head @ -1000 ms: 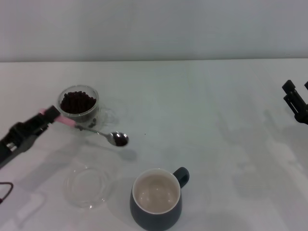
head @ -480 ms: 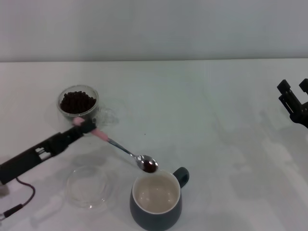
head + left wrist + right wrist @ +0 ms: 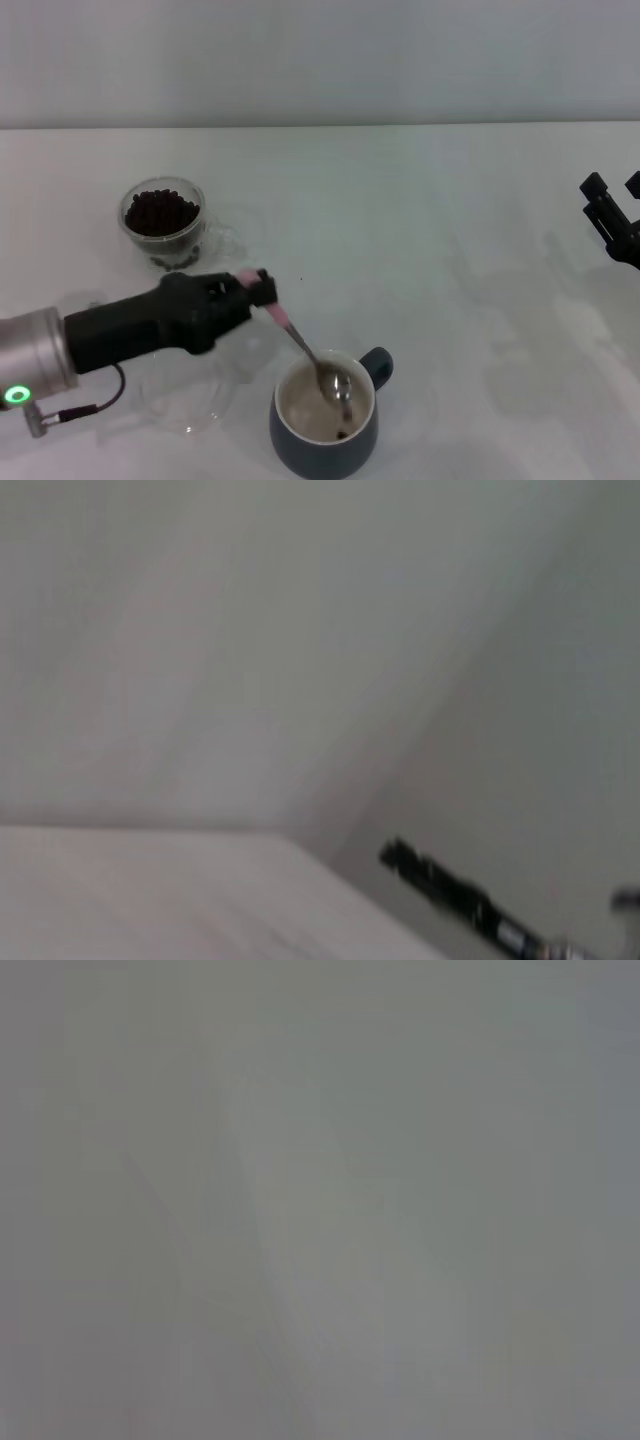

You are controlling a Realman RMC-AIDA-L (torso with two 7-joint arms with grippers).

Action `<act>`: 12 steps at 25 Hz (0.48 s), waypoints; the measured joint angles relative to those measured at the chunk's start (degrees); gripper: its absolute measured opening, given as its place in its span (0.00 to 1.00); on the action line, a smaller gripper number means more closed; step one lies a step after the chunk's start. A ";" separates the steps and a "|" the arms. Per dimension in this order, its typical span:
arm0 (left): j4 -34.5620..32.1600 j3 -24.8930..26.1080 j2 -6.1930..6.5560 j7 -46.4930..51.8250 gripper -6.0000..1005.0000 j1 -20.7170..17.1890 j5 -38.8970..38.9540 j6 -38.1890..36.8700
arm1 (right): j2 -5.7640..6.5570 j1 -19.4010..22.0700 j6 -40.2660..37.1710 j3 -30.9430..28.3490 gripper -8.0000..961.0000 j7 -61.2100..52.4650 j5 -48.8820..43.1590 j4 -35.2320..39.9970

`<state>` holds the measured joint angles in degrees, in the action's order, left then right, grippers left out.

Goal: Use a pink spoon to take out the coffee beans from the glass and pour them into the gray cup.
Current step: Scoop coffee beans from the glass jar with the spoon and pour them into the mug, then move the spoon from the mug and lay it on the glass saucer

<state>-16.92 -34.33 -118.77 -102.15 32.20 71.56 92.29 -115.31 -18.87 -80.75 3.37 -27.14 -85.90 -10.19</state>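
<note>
My left gripper is shut on the pink handle of the pink spoon, to the upper left of the gray cup. The spoon slopes down and its metal bowl is tilted inside the cup's cream inside. One dark coffee bean lies on the cup's bottom. The glass stands at the back left, apart from the gripper, filled with coffee beans. My right gripper is open and empty at the far right edge. The wrist views show none of the task's things.
A flat clear glass saucer lies left of the gray cup, partly under my left arm. The cup's handle points to the back right. A dark arm part shows far off in the left wrist view.
My left arm has swung right and forward, carrying the spoon from beside the glass to over the gray cup. The spoon bowl has tipped and its beans have left it. The right gripper has barely moved.
</note>
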 joint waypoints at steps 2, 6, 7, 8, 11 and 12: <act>-0.87 -3.16 -0.11 -2.89 0.14 1.01 0.03 -1.61 | 0.00 0.09 -0.15 -0.03 0.74 -0.09 0.05 -0.15; -1.31 -3.20 -0.15 -3.92 0.14 1.37 0.59 -2.22 | 0.00 0.26 -0.64 -0.09 0.74 -0.15 0.10 -0.85; -1.33 -3.03 -0.10 -3.94 0.14 1.36 1.09 -2.17 | 0.00 0.32 -0.69 -0.11 0.74 -0.16 0.13 -0.92; -1.38 -2.81 0.00 -3.93 0.14 1.23 1.97 -1.98 | 0.00 0.39 -0.71 -0.13 0.74 -0.16 0.15 -0.93; -1.44 -2.67 0.26 -3.26 0.14 -0.06 5.28 -1.13 | 0.00 0.53 -0.71 -0.24 0.74 -0.17 0.23 -0.92; -1.45 -2.67 0.39 -2.05 0.14 -1.12 7.65 -0.66 | 0.00 0.55 -0.71 -0.26 0.74 -0.18 0.27 -0.91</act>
<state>-18.38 -36.99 -118.38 -104.20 31.08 79.21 91.63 -115.31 -18.33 -81.46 3.11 -27.32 -85.64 -11.10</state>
